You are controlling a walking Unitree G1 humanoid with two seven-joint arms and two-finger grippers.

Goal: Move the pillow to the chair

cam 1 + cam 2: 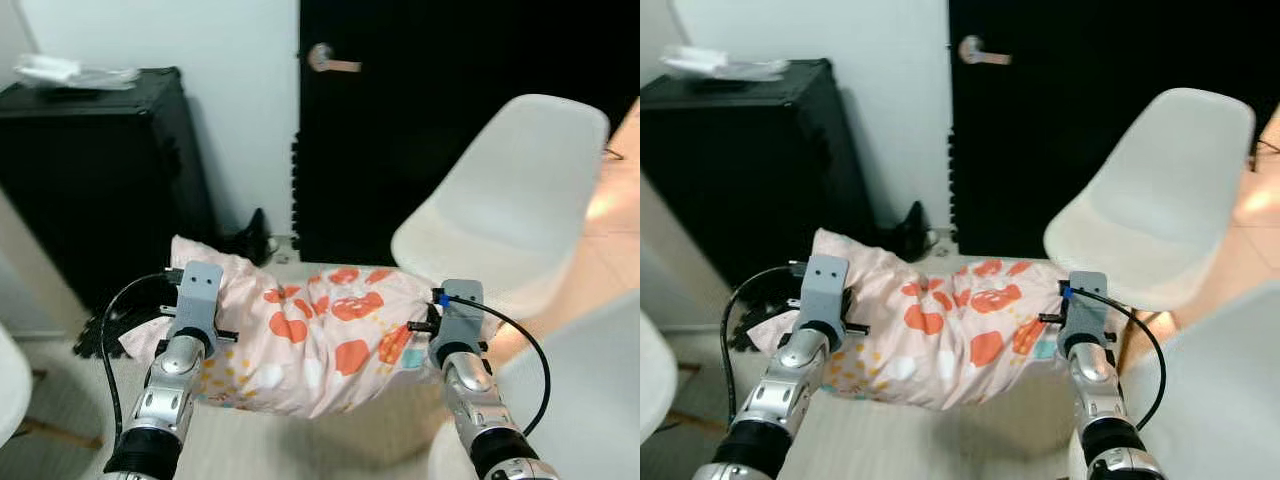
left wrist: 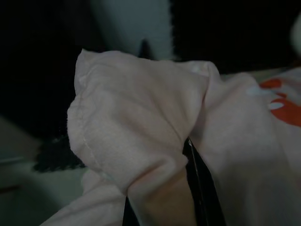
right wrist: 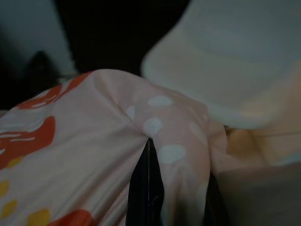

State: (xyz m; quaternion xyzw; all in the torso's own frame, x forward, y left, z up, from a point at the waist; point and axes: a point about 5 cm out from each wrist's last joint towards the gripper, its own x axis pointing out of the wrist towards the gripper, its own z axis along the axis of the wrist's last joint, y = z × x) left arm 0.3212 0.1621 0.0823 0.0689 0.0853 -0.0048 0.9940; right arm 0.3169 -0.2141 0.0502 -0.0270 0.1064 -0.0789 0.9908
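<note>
A pale pink pillow point(image 1: 310, 335) with orange-red blobs and small yellow dots hangs off the floor between my two arms. My left gripper point(image 2: 162, 202) is shut on the pillow's left corner, where a fold of fabric bunches between its black fingers point(image 2: 200, 188). My right gripper point(image 3: 176, 190) is shut on the right end, with cloth pinched between its fingers point(image 3: 143, 188). The white shell chair point(image 1: 500, 200) stands just beyond and to the right of the pillow. Its seat edge point(image 3: 211, 89) sits close above the pillow's right end.
A black cabinet point(image 1: 100, 170) stands at the back left with a plastic-wrapped item point(image 1: 75, 72) on top. Straight ahead is a black door point(image 1: 420, 120) with a lever handle point(image 1: 330, 60). A black foam mat lies on the floor at left. Another white chair shell point(image 1: 590, 390) is near right.
</note>
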